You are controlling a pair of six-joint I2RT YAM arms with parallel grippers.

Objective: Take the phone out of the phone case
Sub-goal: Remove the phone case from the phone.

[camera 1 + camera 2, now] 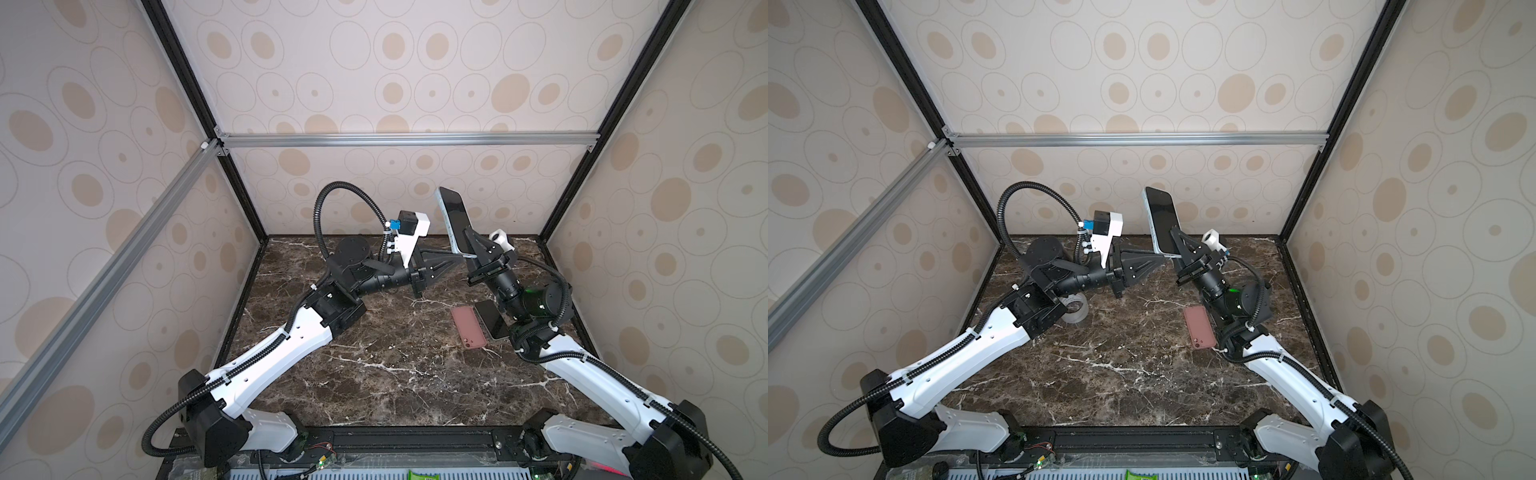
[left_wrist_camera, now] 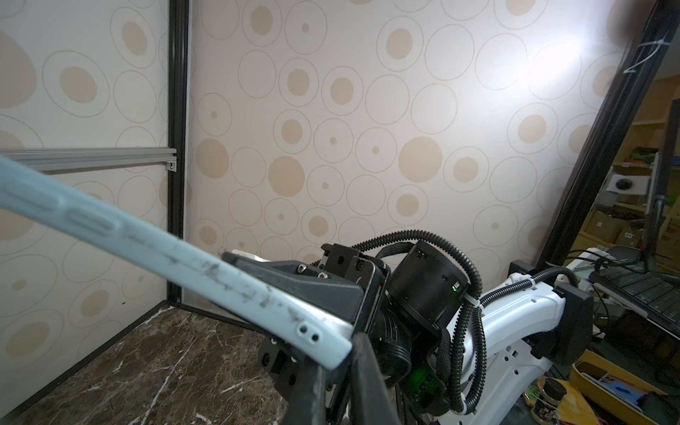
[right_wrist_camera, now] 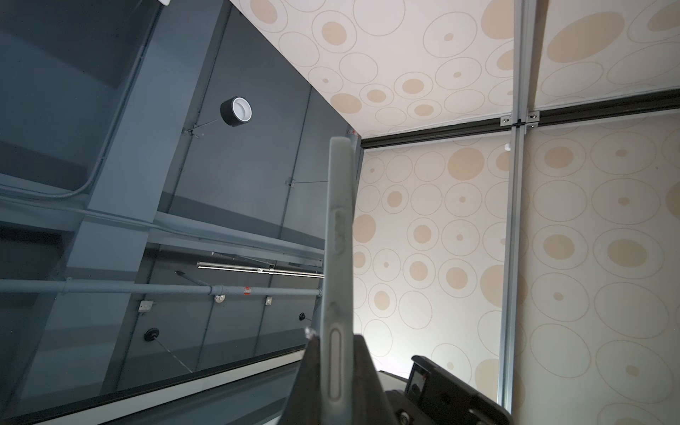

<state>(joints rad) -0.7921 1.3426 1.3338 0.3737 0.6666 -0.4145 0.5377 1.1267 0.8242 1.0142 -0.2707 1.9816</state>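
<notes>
Phone (image 1: pixel 455 216), not yet out of its pale blue case (image 2: pixel 184 265), is clamped above the worktop (image 1: pixel 395 374) by the right tool (image 3: pixel 333 349) while the left tool (image 2: pixel 338 357) pinches the case's bottom corner; peeling remains.

The phone case (image 2: pixel 184 265) is pale blue, the second case (image 1: pixel 469 327) pink, the table (image 1: pixel 374 374) white-veined brown marble.

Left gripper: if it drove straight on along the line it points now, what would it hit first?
The light blue phone case: its lower corner sits between the fingertips of the left gripper, apparently pinched. Just beyond stands the right gripper clamped on that case, though the depth between them is unclear.
</notes>
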